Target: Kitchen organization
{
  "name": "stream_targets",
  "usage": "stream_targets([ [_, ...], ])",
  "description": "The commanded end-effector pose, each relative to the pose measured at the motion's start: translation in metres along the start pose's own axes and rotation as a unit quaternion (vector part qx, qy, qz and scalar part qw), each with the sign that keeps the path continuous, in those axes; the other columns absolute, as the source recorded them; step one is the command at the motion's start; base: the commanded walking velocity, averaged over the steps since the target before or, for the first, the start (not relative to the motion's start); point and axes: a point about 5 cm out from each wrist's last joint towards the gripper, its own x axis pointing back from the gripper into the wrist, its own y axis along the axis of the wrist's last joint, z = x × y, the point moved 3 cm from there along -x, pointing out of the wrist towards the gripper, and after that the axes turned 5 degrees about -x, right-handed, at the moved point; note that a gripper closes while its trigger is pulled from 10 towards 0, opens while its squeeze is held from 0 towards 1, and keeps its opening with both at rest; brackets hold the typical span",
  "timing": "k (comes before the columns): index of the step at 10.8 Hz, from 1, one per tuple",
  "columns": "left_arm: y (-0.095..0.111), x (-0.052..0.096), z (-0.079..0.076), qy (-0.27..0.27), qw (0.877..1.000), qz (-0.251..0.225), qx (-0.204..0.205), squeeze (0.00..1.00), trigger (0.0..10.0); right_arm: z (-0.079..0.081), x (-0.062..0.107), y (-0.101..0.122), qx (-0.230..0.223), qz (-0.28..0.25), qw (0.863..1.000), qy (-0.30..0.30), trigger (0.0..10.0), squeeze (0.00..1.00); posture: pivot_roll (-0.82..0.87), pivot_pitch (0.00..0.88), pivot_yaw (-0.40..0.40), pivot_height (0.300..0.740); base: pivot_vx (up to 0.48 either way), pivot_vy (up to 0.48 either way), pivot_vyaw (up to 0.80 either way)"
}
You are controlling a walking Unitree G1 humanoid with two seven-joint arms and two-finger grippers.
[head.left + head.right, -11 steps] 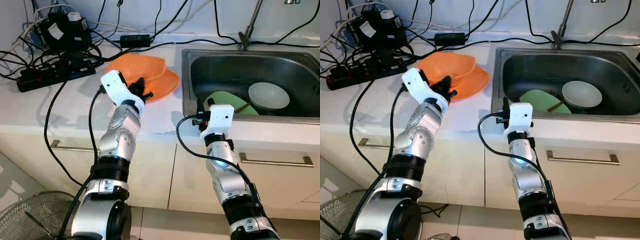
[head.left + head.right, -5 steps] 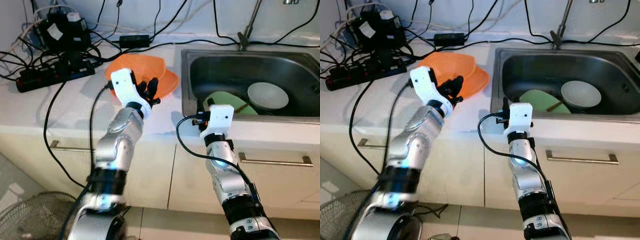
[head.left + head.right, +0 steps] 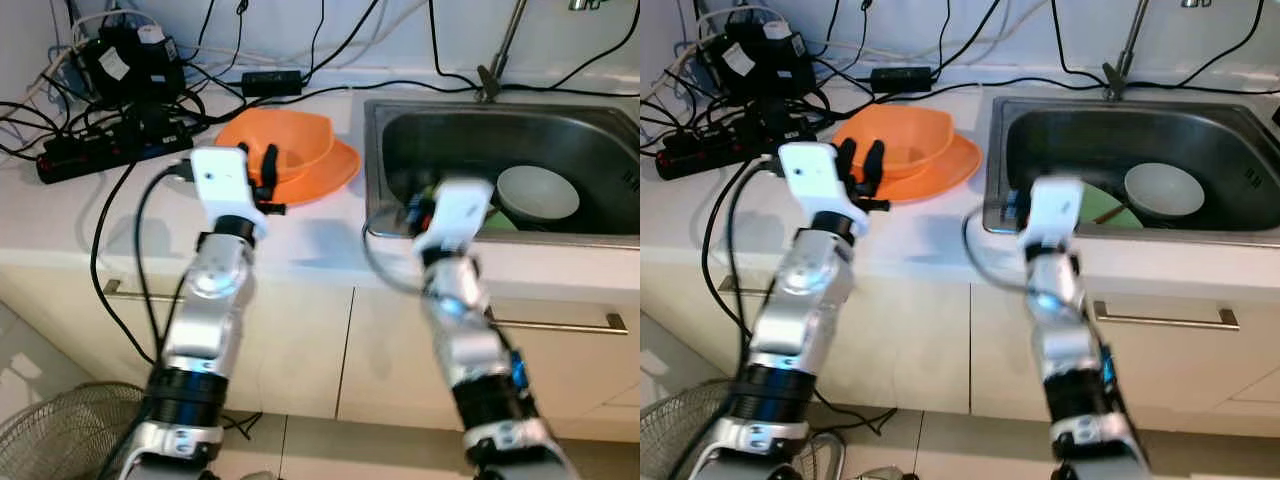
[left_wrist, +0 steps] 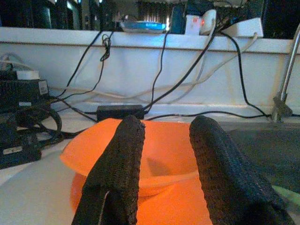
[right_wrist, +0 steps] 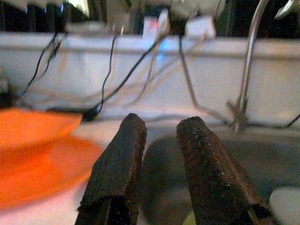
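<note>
I hold L gripper [image 3: 862,168] spread, just short of orange bowl [image 3: 902,142] dead ahead; R gripper [image 5: 159,159] spread, empty, farther off.

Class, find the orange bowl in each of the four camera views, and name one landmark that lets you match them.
Left eye view: orange bowl on the counter, left of the sink.
Right eye view: same spot.
Left wrist view: centre, behind the left claw.
Right wrist view: blurred, at the left edge.
Shared landmark: the tap.
</note>
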Motion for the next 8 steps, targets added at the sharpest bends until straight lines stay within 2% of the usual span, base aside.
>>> stream_targets([
  [1, -0.005, 0.000, 0.004, 0.013, 1.000, 0.002, -0.008, 0.00, 10.0, -0.007, -0.005, 0.014, -0.006, -0.026, 1.000, -0.014, 10.0, 0.00, 0.06, 0.000, 0.051, 0.740, 0.000, 0.000, 0.00],
  [3, -0.009, -0.005, 0.010, 0.014, 1.000, -0.006, -0.025, 0.00, 10.0, -0.015, -0.008, 0.021, -0.002, -0.036, 0.999, -0.022, 10.0, 0.00, 0.05, 0.000, 0.065, 0.740, 0.000, 0.000, 0.00],
  [8, 0.003, -0.011, 0.012, 0.022, 0.999, -0.036, -0.022, 0.00, 10.0, -0.016, -0.006, 0.020, -0.006, -0.033, 0.999, -0.026, 10.0, 0.00, 0.05, 0.000, 0.067, 0.740, 0.319, 0.000, 0.00],
])
